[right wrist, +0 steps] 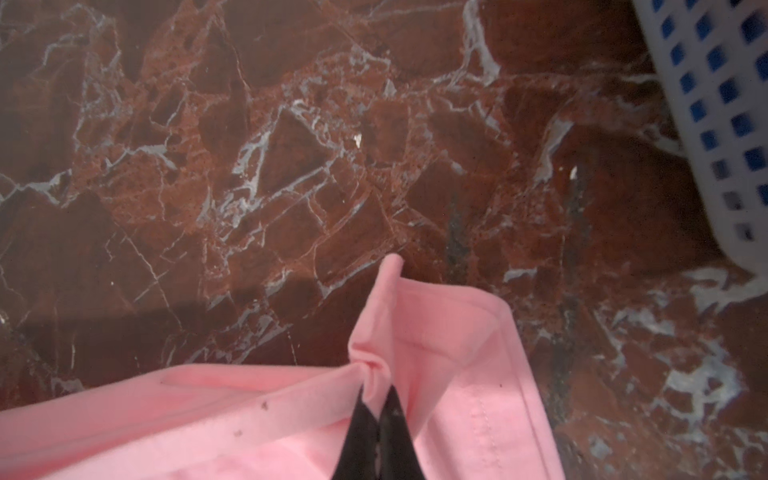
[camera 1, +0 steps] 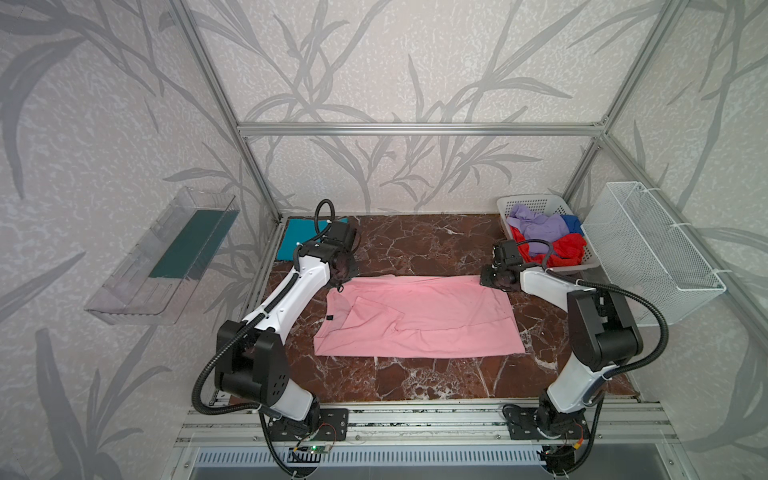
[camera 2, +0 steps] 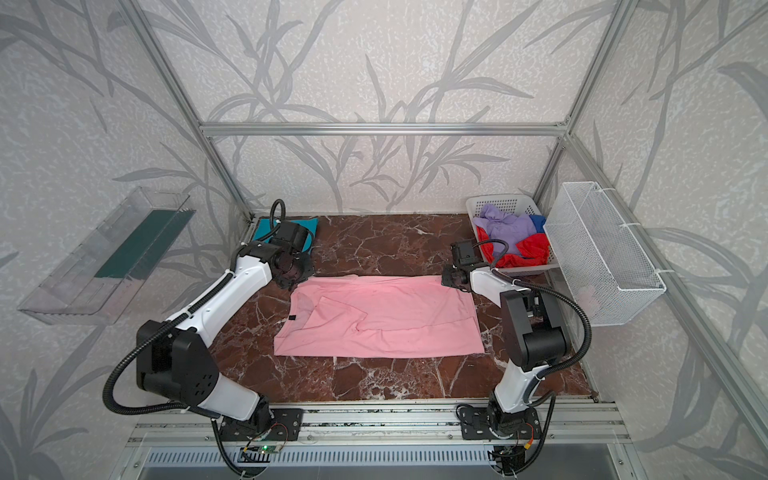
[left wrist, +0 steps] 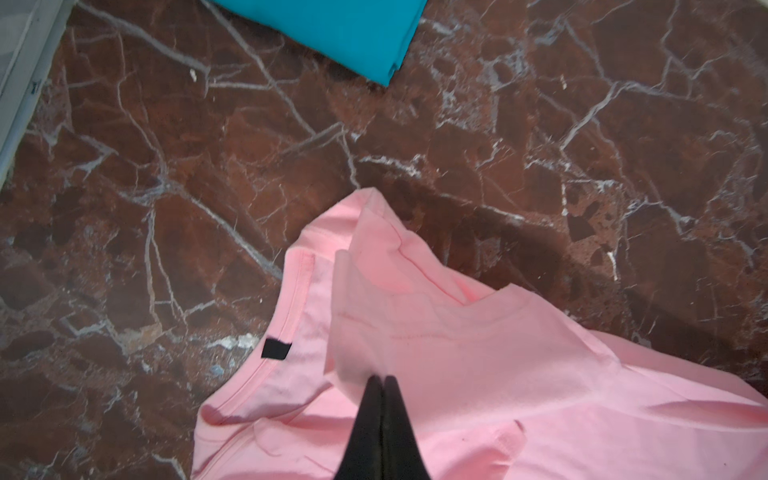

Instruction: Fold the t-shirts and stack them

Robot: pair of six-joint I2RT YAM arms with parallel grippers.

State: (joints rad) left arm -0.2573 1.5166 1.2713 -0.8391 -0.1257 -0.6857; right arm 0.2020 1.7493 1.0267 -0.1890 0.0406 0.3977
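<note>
Table (camera 1: 419, 245): I am viewing red-brown, white-veined marble, sitting inside leaf-patterned walls (camera 1: 374, 62).
Pink t-shirt (camera 1: 436, 320): lying spread across the table's middle.
Left hand (left wrist: 382, 380): pinching its shoulder fabric.
Right hand (right wrist: 379, 395): pinching its hem corner.

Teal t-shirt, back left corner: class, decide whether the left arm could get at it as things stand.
Probably yes, once freed. The teal t-shirt lies just beyond the left gripper with only bare table between, but that gripper is shut on the pink t-shirt and must let go first.
</note>
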